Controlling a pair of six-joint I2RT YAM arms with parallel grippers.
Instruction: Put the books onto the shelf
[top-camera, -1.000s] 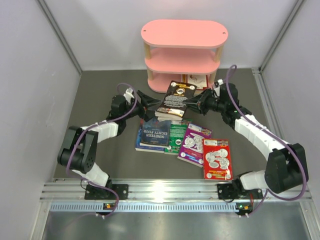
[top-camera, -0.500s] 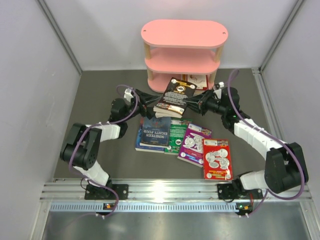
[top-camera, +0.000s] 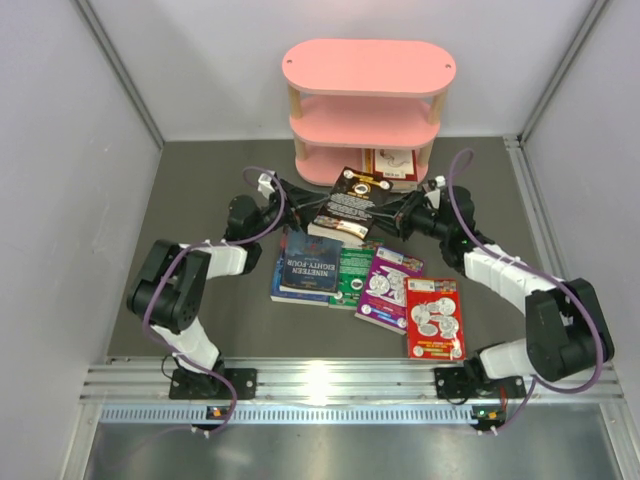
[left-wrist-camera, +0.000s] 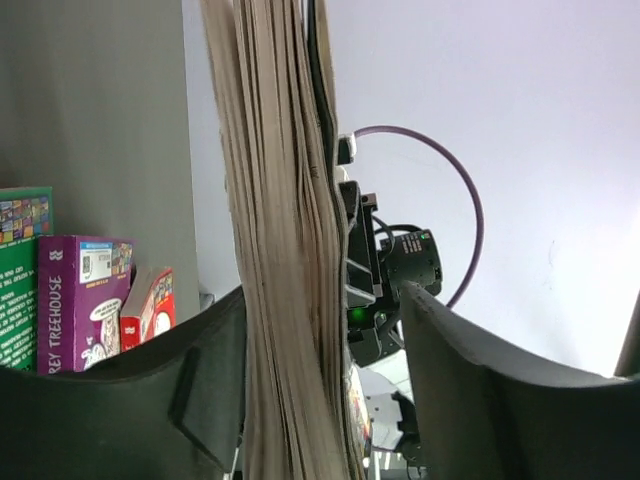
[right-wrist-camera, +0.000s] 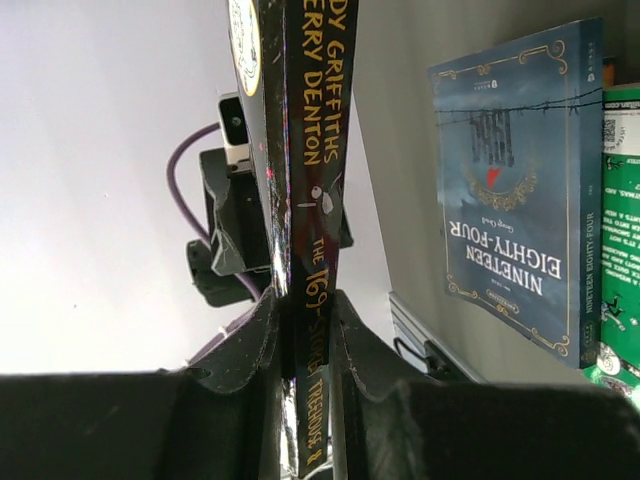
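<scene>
**Black Treehouse book held at shelf front**

Right gripper (top-camera: 396, 208) clenched on the spine of the black 169-Storey Treehouse book (top-camera: 352, 198), which is held just in front of the pink shelf (top-camera: 368, 66) near its lowest tier. Left gripper (top-camera: 304, 203) straddles the page edge, not clamped; a gap shows on one side. Nineteen Eighty-Four (top-camera: 308, 264), green book (top-camera: 352, 276), purple book (top-camera: 390, 288) and red book (top-camera: 435, 318) lie flat on the table (top-camera: 200, 200).

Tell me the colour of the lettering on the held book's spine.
Gold-yellow, on the black book; the right wrist view shows it best.
</scene>
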